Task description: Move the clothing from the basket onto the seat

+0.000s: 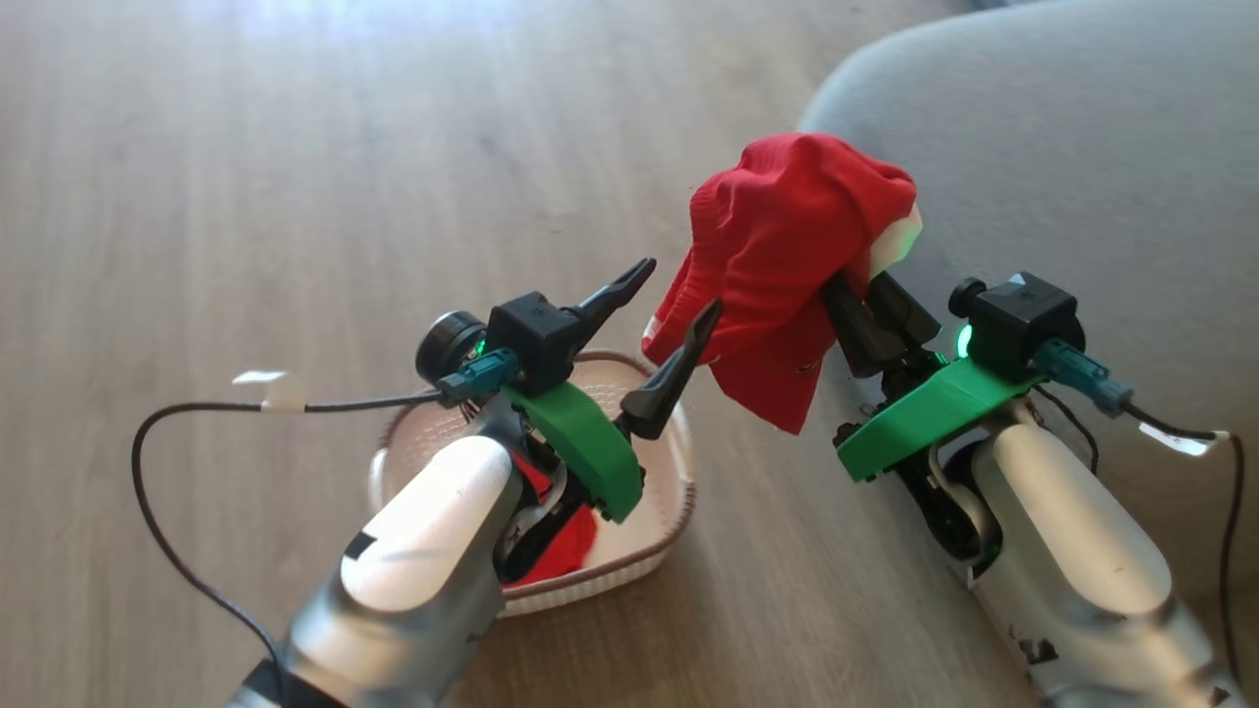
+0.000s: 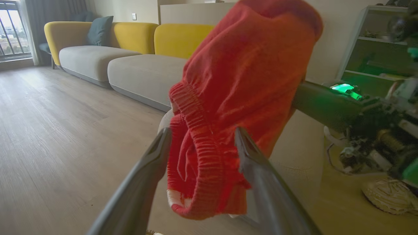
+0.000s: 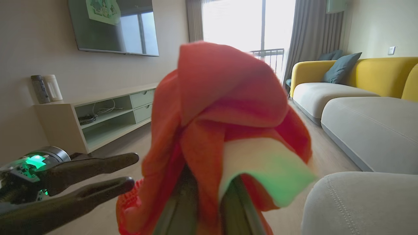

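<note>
A red garment (image 1: 787,246) with a white panel hangs in the air over the edge of the grey seat (image 1: 1062,138), and my right gripper (image 1: 866,305) is shut on it. From the right wrist, the cloth (image 3: 222,107) drapes over the fingers (image 3: 181,205). My left gripper (image 1: 677,288) stands open just left of the garment, its fingers either side of the ribbed hem (image 2: 199,163) without pinching it. Below the left arm sits the cream basket (image 1: 649,551) on the floor, with more red clothing (image 1: 566,546) in it, partly hidden by the arm.
Wooden floor (image 1: 246,197) spreads to the left. Black cables (image 1: 157,511) trail from both wrists. A yellow-backed sofa (image 2: 94,55) stands farther off, and a low TV cabinet (image 3: 104,114) lines the wall.
</note>
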You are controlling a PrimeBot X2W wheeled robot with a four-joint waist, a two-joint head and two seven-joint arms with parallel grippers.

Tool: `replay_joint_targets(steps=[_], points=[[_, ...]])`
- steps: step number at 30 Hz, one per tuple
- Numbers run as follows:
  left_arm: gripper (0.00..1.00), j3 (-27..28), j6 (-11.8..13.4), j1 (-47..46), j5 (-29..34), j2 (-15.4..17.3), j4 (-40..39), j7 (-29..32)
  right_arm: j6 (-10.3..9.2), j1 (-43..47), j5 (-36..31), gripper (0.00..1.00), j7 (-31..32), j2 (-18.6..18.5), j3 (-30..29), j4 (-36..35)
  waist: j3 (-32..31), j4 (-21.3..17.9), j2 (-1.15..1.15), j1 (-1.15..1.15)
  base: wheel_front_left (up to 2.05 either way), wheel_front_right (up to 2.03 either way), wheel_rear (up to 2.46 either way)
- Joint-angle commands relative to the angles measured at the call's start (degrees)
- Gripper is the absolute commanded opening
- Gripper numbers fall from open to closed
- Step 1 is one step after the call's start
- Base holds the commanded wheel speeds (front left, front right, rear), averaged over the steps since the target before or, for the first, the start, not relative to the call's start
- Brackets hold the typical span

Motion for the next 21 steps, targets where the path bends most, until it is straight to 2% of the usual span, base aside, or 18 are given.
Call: replay_joint_targets(steps=[1,9,10,11,21], points=[[1.0,2.2,-0.3,-1.3,0.1,0.7,-1.7,-0.3,-0.01,0.2,-0.2,0.0,-0.4,0.2,-0.1,-2.7,0.4,-5.2,0.0,0.0,0.0,0.0,0.0],[1.0,1.9,-0.3,-0.6,-0.3,0.9,-3.3,-0.3,-0.01,1.7,0.0,0.0,-0.4,0.7,-2.1,-5.6,1.6,-15.2,0.0,0.0,0.0,0.0,0.0],[1.0,1.9,-0.3,-0.6,-0.3,0.9,-3.3,-0.3,-0.01,1.7,0.0,0.0,-0.4,0.7,-2.1,-5.6,1.6,-15.2,0.0,0.0,0.0,0.0,0.0],[1.0,1.5,-0.3,-0.7,-0.3,0.8,-4.1,-0.3,-0.01,2.4,0.1,0.0,-0.4,0.8,-3.6,-6.4,2.2,-16.7,0.0,0.0,0.0,0.0,0.0],[1.0,-3.6,-0.4,-4.3,-1.6,0.4,-5.2,-0.3,-0.01,9.2,-2.9,0.0,-0.4,2.3,-13.7,-14.0,4.7,-18.6,0.0,0.0,0.0,0.0,0.0]])
